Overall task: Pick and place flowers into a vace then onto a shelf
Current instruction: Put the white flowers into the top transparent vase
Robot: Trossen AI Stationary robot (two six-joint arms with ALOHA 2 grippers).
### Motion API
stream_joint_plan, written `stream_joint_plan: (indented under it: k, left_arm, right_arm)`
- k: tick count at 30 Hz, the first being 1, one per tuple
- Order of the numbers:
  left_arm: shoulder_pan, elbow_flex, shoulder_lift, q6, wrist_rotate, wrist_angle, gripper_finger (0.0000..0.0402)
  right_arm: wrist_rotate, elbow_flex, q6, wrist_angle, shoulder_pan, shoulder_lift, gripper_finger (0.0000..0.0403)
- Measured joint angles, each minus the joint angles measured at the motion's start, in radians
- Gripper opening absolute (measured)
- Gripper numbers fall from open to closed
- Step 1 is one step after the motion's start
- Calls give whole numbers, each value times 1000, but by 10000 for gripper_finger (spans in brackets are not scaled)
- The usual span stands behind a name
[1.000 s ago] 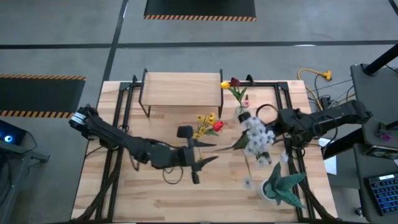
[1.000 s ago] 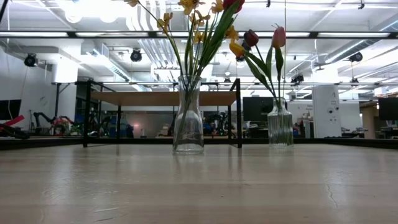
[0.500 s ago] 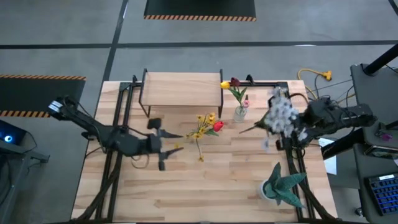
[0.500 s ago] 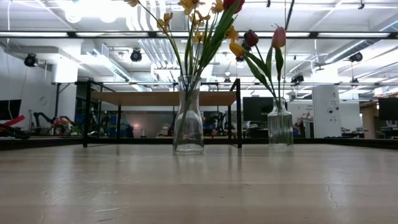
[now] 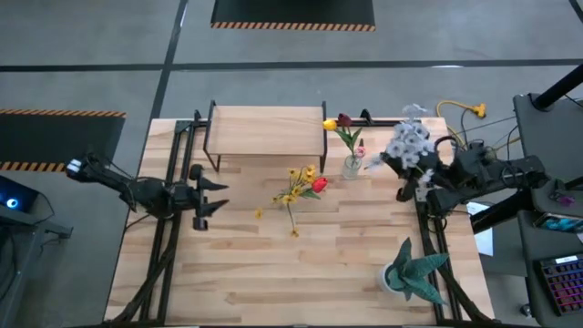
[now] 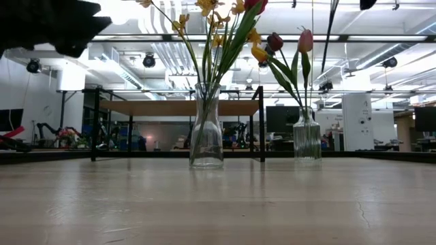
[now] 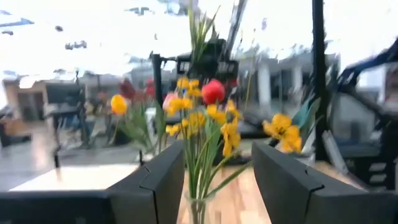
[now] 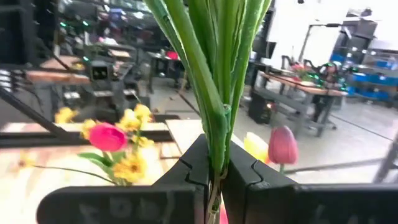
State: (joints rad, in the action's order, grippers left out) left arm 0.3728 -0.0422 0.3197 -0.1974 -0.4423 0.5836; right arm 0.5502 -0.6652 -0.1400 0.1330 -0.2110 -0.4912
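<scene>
My right gripper is shut on a bunch of white flowers, held high over the table's far right. A clear vase of yellow and red flowers stands mid-table. A ribbed vase of tulips stands behind it, beside the shelf. My left gripper hangs open near the table's left edge, pointing at the yellow flowers from a distance. My right gripper pinches the bunch's green stems between its two fingers. The fingers come level from the table's right side and lie across the stems. The bunch stands roughly upright, blossoms on top, lifted clear of the table; a stem end hangs below.
A teal spiky potted plant stands at the near right corner. Black frame rails run along both table sides. Bare wood lies across the near half of the table.
My left gripper has pulled back from the mid-table vase toward the table's left edge. My right gripper has drawn toward the table's far right with the white flowers and tipped up to level; the bunch has swung from lying over the table to standing upright.
</scene>
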Motion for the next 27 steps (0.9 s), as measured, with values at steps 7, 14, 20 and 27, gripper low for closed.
stream_joint_plan:
  k: [7,14,20,27]
  left_arm:
    - [-27,17,-267,43,26,-280,163]
    - [-27,31,-294,51,22,-327,163]
    - [-27,31,-273,53,14,-324,163]
    - [-27,31,-275,53,-35,-323,163]
  right_arm:
    - [5,36,-23,-44,32,8,13]
    - [3,99,-17,-44,106,19,13]
    - [-16,196,-12,-196,223,56,13]
    - [-199,242,19,-279,389,65,13]
